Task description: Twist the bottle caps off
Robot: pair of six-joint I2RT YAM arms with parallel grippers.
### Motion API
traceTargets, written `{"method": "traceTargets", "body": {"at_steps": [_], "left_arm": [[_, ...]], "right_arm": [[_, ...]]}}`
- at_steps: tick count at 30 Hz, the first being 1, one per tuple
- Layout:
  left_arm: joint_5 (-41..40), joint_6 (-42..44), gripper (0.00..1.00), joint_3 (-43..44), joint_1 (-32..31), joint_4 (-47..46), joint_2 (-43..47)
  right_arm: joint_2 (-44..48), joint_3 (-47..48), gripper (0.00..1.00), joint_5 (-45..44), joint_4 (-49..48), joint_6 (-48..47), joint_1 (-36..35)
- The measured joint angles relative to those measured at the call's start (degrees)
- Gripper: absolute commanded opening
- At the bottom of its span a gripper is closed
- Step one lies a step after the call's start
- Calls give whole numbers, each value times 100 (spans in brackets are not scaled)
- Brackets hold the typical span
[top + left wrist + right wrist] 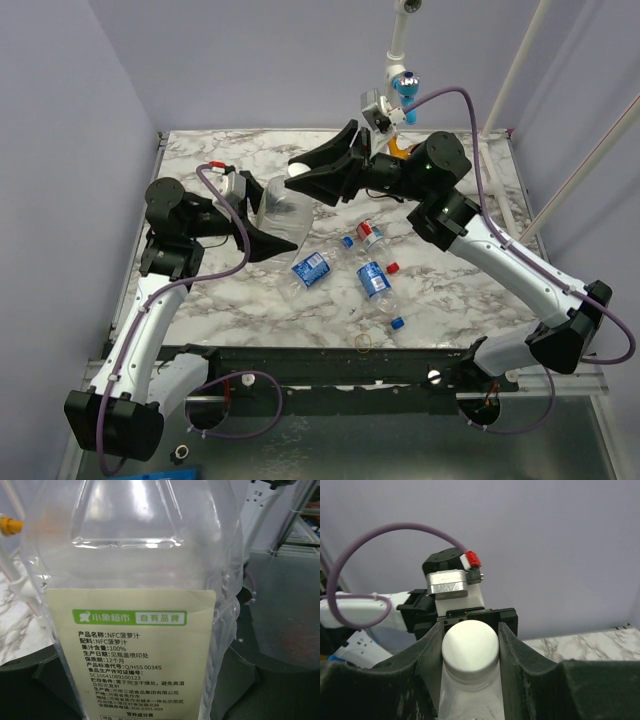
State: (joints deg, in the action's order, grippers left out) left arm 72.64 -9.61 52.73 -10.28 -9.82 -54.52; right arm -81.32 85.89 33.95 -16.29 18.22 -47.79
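A wide clear bottle [283,212] with a cream printed label [131,655] hangs above the table's left middle. My left gripper [280,230] is shut on its body, and the bottle fills the left wrist view. The bottle's white cap [470,644] sits between the fingers of my right gripper [470,647], which is shut on it [298,170]. On the table lie small bottles, two blue-labelled [313,268] [373,280] and one red-labelled [372,236]. Small bottle caps lie near them: blue [347,241], red [393,267], blue [397,323].
A yellowish rubber-band ring [363,342] lies near the marble table's front edge [300,345]. A white pole carrying a blue-tipped device [404,82] stands at the back, with white rails [520,70] at the right.
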Motion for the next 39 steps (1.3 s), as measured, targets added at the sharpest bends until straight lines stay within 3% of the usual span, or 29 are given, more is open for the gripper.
{"method": "traceTargets", "body": {"at_steps": [3, 4, 5, 8, 9, 15, 24, 31, 39], "left_arm": [[420, -190, 14, 31, 0, -33, -31], [518, -232, 14, 31, -2, -31, -42], [566, -262, 14, 31, -7, -31, -48], [592, -343, 14, 31, -7, -9, -50], [557, -341, 14, 31, -7, 7, -52], [-321, 153, 14, -7, -7, 264, 9], [-2124, 1521, 12, -243, -7, 457, 149], [-2813, 1939, 12, -267, 4, 525, 149], [-2973, 2033, 12, -332, 4, 525, 151]], "right_arm": [[0, -122, 19, 723, -389, 205, 168], [-2, -144, 32, 898, -459, 273, 221], [-7, -153, 53, 1019, -492, 304, 260], [-9, -144, 95, 1021, -415, 306, 289], [-9, -125, 100, 887, -326, 291, 284], [-11, 205, 100, -452, 363, 210, 227], [-697, 1641, 100, -2470, 1749, 155, -280], [-1244, 1878, 89, -3119, 2312, 83, -435], [-1283, 1851, 73, -3353, 2199, 109, -439]]}}
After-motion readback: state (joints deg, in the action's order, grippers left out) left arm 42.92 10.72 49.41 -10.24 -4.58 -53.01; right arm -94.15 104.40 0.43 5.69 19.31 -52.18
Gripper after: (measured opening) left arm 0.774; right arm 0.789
